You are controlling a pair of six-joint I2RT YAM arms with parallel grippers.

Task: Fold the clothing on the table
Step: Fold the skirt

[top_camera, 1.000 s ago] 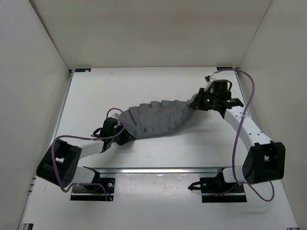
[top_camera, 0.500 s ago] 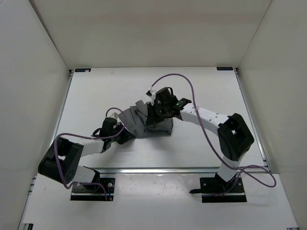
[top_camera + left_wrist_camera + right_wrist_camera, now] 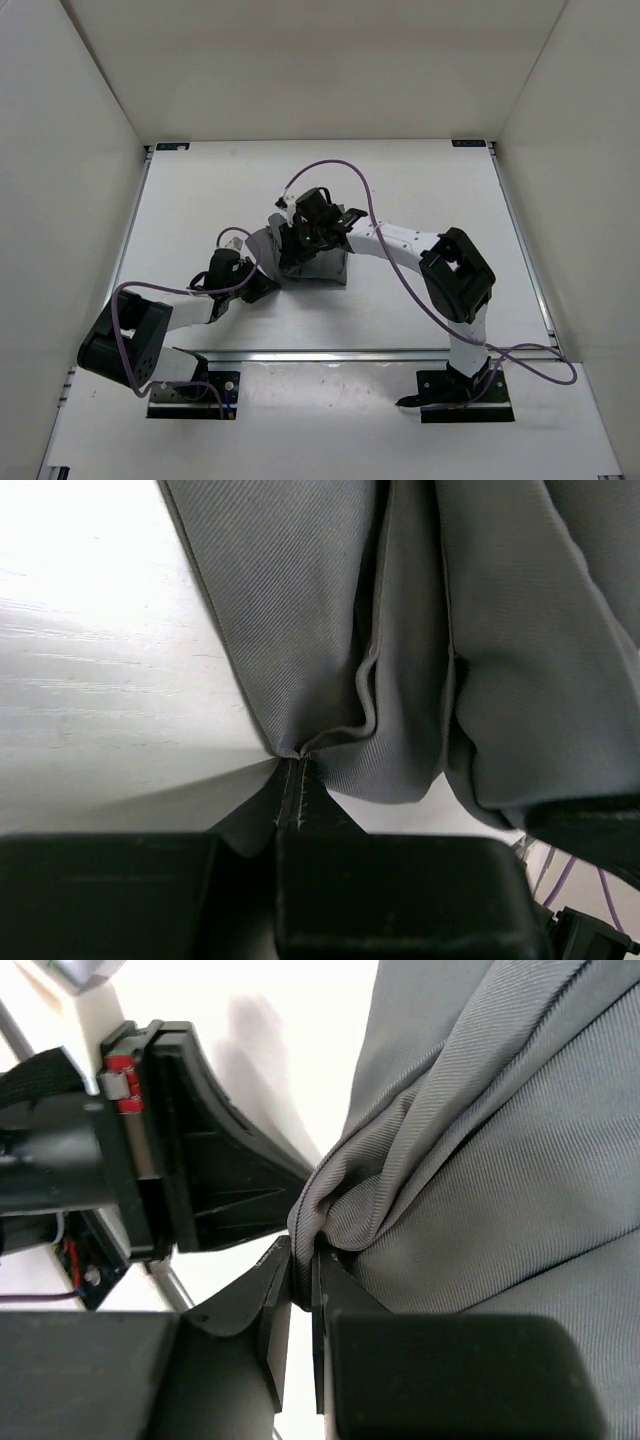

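White counter (image 3: 200,190) holds the soft grey clothing (image 3: 325,268), bunched up near the middle. It looks light and floppy, so edges and corners seem best to hold. At one seam corner the left gripper (image 3: 293,805) pinches it tight. At a folded edge the right gripper (image 3: 303,1280) pinches it too.

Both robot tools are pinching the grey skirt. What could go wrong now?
The right tool pinches only a thin bunched edge of the skirt, so the cloth might slip out mid-fold.
The left tool holds just a small corner by a seam; a tug from the other side might pull it free.
The skirt is bunched up between the tools, so the fold may land lumpy on the table.
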